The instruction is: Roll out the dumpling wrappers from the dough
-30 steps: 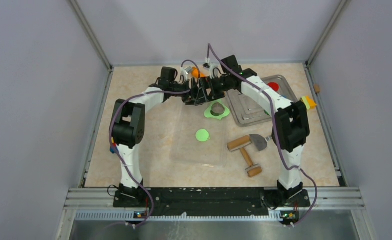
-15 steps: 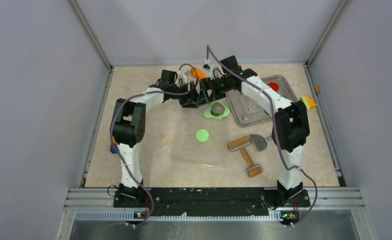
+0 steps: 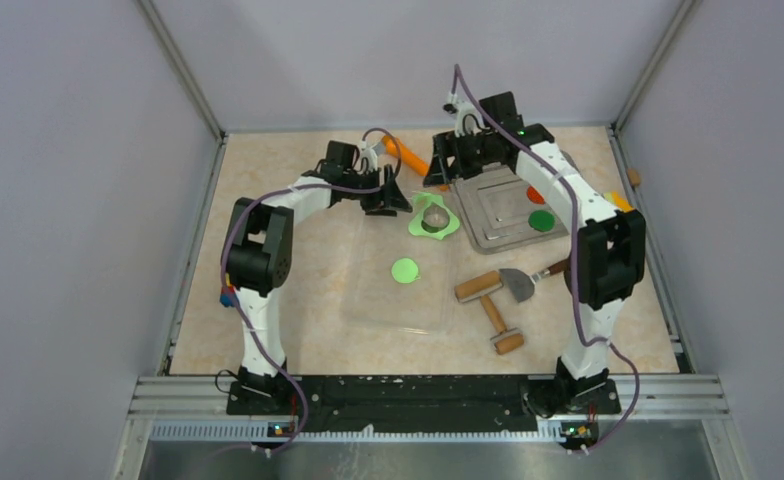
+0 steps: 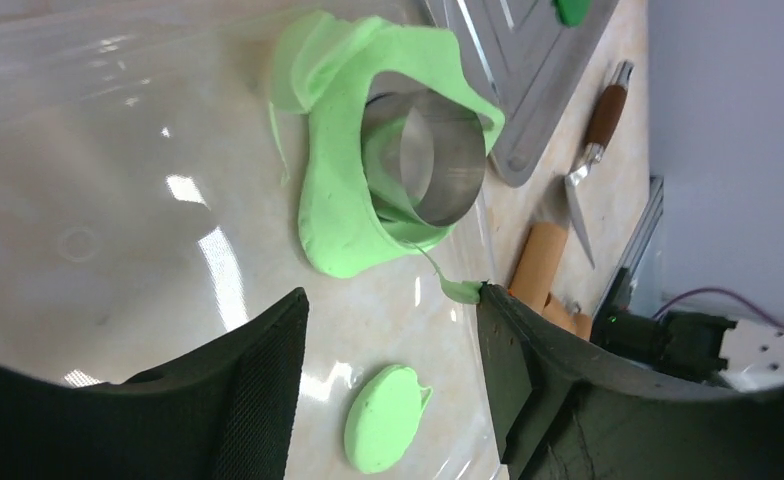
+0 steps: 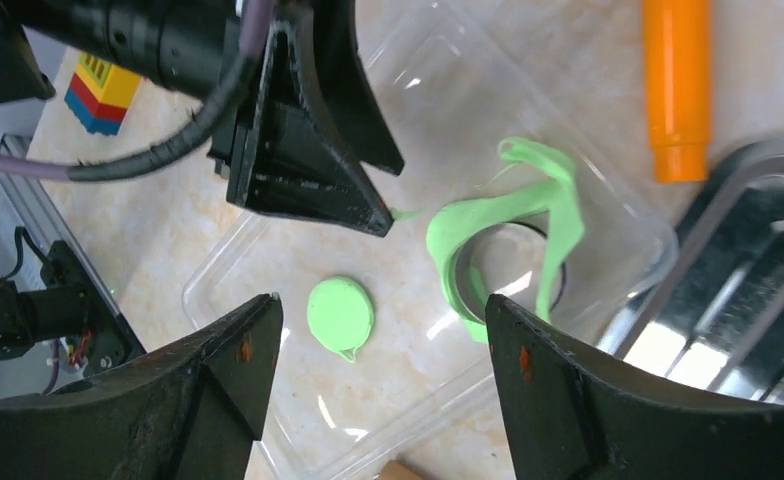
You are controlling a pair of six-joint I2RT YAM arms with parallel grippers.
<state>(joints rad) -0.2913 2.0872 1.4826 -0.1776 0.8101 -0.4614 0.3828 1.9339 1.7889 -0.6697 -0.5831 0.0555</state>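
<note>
Dough that was half hidden under both claws a second ago now lies in plain view, because the right arm has swung back over the metal tray. The left claw hangs just beside the dough as before.

The dough is a thin, ragged lime-green sheet at the far end of the clear plastic tray. It is draped up around a steel ring cutter that stands in its hole, with one edge curled off the plastic. One finished wrapper, a small flat green disc, lies apart from it near the middle of the same clear tray.

To my eye this stuff is soft, very light and tacky. A thin thread of it runs from the sheet to the tip of one left finger, so it stretches and clings rather than letting go cleanly. I would take the scrap sheet by its thicker outer fold, not the thin lip at the ring, which looks ready to tear. The wrapper wants lifting from under its edge.

The left claw is spread, with nothing between its fingers beyond that stuck thread. The right claw also gapes wide and empty.

One double-ended wooden roller lies untouched to the right of the clear tray.
</note>
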